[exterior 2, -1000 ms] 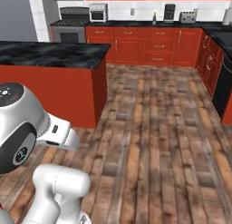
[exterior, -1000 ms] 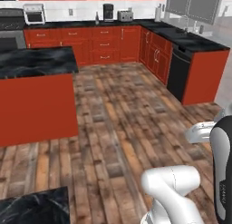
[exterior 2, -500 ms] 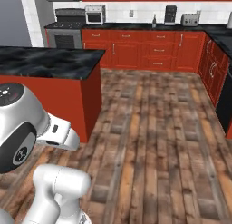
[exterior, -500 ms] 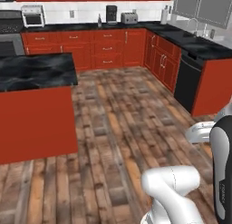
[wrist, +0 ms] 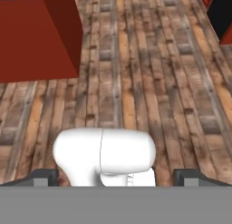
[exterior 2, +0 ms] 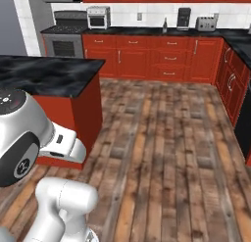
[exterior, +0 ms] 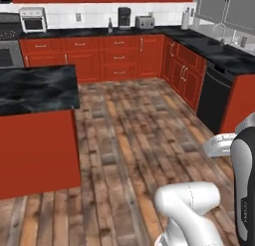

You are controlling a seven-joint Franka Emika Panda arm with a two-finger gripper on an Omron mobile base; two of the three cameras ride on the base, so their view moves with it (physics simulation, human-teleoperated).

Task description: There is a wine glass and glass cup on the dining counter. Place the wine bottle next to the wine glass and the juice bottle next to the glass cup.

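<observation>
My gripper (wrist: 118,177) is open: in the hand view its two dark fingertips (wrist: 45,177) stand wide apart with nothing between them, pointing down at the plank floor. The wine glass, glass cup, wine bottle and juice bottle are out of view. A block with a black veined marble top on a plain red base (exterior: 35,90) (exterior 2: 49,74) stands to the left of the arm. Its red corner (wrist: 41,37) shows in the hand view. I cannot tell whether it is the dining counter.
Red cabinets with black tops (exterior: 119,51) (exterior 2: 162,55) run along the back wall and down the right side. They carry a toaster oven (exterior: 33,20), a coffee machine (exterior: 124,17), a toaster (exterior: 145,22) and a small slim dark object (exterior: 110,26). Open plank floor (exterior: 139,135) lies ahead.
The whole picture has shifted: the base has driven forward, so the back cabinets look nearer. A black top at the left base view's lower left corner has left the frame.
</observation>
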